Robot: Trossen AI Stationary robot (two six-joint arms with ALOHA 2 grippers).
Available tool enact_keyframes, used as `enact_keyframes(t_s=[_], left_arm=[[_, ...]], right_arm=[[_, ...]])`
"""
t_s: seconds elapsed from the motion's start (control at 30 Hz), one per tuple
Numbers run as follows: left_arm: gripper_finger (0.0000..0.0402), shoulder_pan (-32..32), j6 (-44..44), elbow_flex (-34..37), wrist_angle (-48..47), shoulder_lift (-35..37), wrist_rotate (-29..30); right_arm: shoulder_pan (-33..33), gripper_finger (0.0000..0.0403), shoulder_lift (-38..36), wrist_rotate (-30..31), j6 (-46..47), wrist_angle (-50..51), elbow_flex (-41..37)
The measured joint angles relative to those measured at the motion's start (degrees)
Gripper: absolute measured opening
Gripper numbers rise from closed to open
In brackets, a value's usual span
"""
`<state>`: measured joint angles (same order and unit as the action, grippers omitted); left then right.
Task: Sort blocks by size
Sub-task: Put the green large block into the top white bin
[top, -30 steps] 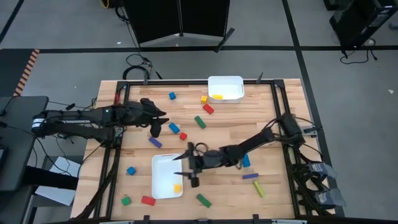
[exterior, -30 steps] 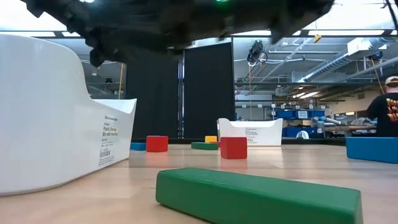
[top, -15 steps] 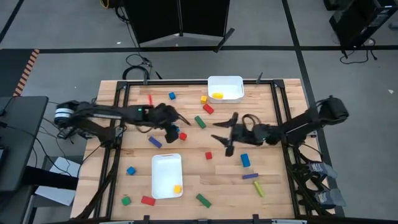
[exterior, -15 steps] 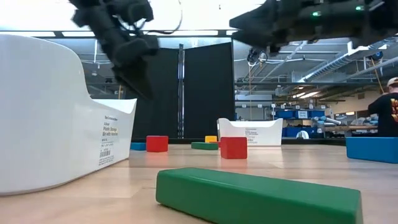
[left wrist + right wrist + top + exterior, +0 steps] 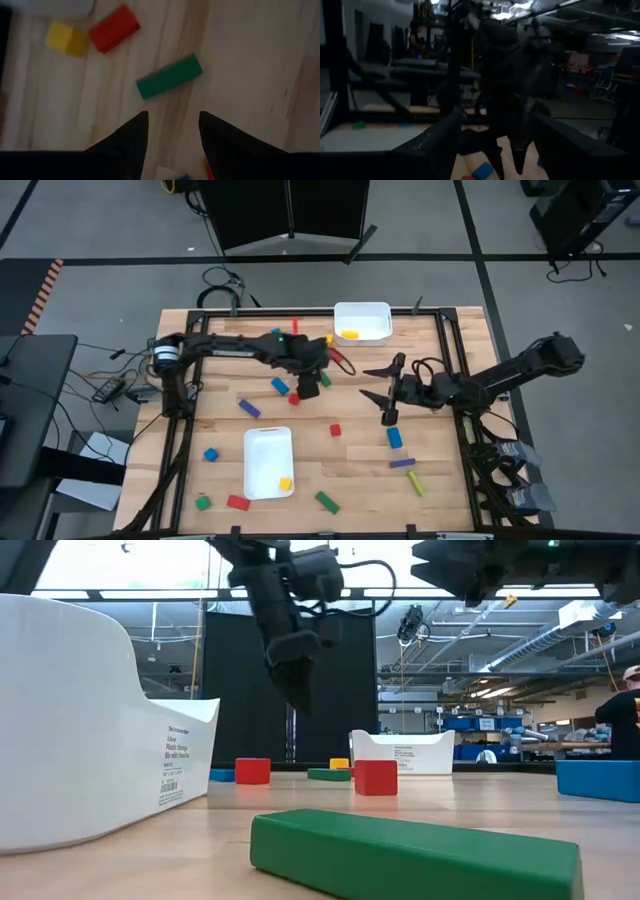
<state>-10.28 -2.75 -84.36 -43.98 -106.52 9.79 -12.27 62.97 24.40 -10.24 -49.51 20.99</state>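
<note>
Across the wooden counter (image 5: 430, 480) the blocks lie scattered, and going from its left side: a blue cube (image 5: 211, 454), a green cube (image 5: 203, 502) and a red bar (image 5: 238, 502) sit near the front white tray (image 5: 255, 470), which holds one yellow cube (image 5: 285, 482). Near the middle, the left pincer (image 5: 309, 388) hangs with its fingers spread a moderate gap apart and nothing between them; its wrist view shows the green bar (image 5: 169, 76) just ahead, lying flat, with a red bar (image 5: 113, 28) and a yellow cube (image 5: 65, 39) beyond. Further right, the right pincer (image 5: 384, 392) hovers wide open and empty, above bare wood, a blue bar (image 5: 394, 437) and a purple bar (image 5: 403, 463) nearby. These blocks look small, rigid and light, with smooth faces that might slip, so the green bar is probably best pinched across its short width at mid-length, fingers squared to its long sides.
</note>
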Motion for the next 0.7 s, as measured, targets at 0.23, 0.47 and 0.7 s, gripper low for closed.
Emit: enact_keyframes(t_s=[0.23,0.47,0.7], left_arm=[[0.0195,-1.2,-10.9,-7.4,-0.2,-7.6,-0.6],[0.0235,-1.4,-21.3,-11.6,-3.8,-13.3,-1.5],[0.025,-1.4,-25.3,-14.9,-5.8,-17.4,-1.5]], right_arm=[[-0.7,0.0245,-5.0,0.0,-0.3,7.2,0.0],[-1.8,0.0245,-8.8,0.0,-0.3,11.5,0.0],[-2.0,0.0239,-9.1,0.0,-0.3,12.3,0.0]])
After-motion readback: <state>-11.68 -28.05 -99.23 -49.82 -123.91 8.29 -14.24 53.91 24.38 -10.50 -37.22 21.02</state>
